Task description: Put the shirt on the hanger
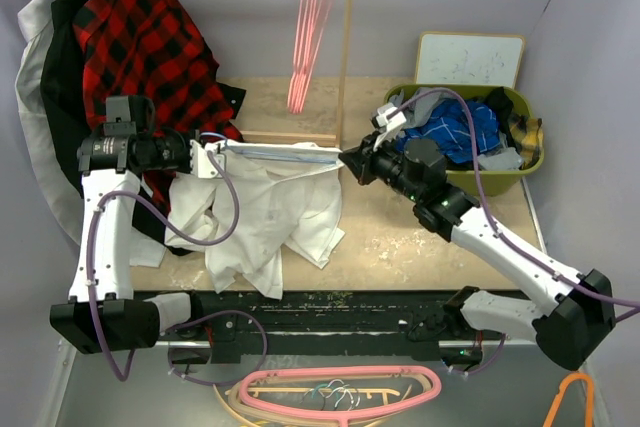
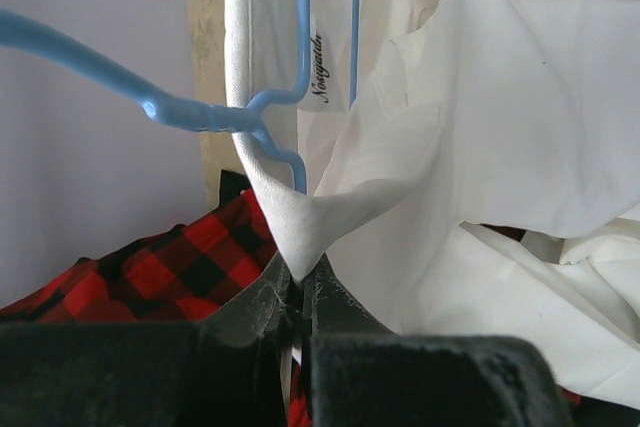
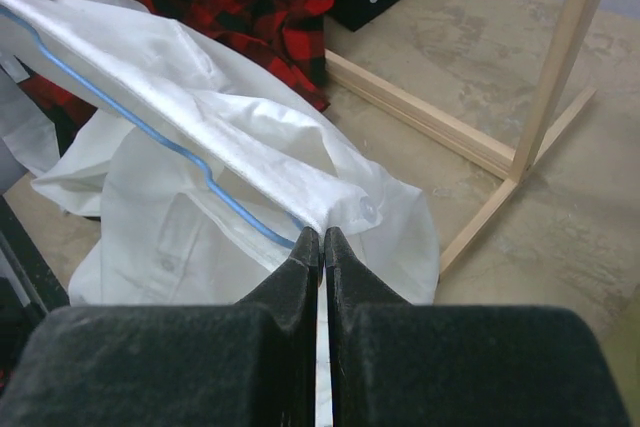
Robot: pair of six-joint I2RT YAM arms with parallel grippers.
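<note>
pale purple walls close round a beige counter, with a wooden rack standing at its back. we see a red-and-black plaid shirt draped from the rack's left end down to the counter, and pink hangers on the rail. the white shirt lies left of the middle. its upper edge is a taut band running left to right between the two arms, and the rest sags from that band and heaps on the counter toward the near edge. a green basket of clothes sits at the far right. the hanger, light blue, lies along the taut band, so its long axis also runs left to right, about parallel to the counter's near edge. its hook and twisted neck sit just beyond the left fingers, the hook pointing away from the cloth, and its wire runs on toward the right fingers. the left fingers are pressed together on a corner of the white cloth. the right fingers are together too, pinching the shirt's edge. the blue wire ends right at their tips, and we cannot tell whether it is caught as well.
</note>
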